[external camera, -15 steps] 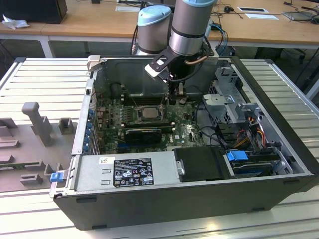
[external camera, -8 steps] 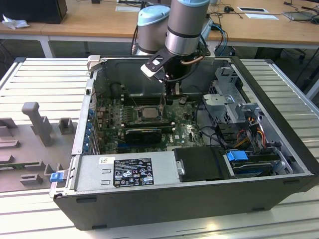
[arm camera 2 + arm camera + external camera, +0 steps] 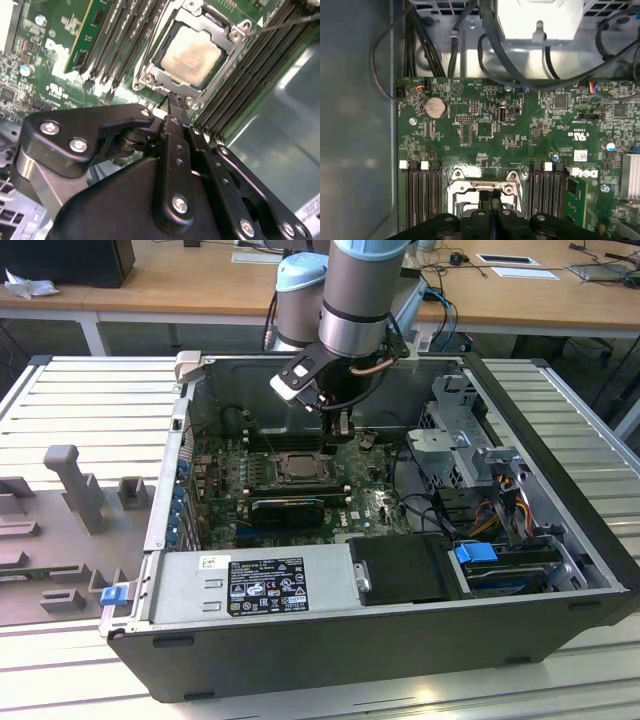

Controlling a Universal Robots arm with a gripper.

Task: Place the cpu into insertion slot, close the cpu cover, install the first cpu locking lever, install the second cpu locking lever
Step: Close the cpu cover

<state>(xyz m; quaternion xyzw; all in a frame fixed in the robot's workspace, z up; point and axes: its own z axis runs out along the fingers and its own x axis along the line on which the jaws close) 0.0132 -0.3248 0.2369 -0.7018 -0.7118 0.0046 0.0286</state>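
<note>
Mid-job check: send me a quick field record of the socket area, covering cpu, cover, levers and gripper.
cpu: seated in the insertion slot, silver top up
cpu cover: down flat, framing the cpu
locking lever: one thin rod runs from the socket's corner across the memory slots; latched or not, cannot tell
gripper: fingers shut, tips at the socket's edge beside the cover
computer case: open, lying on its side, arm reaching in from above

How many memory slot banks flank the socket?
2. One bank sits between the insertion slot and the case wall; the other bank sits opposite. The gripper may hide part of each.
</note>
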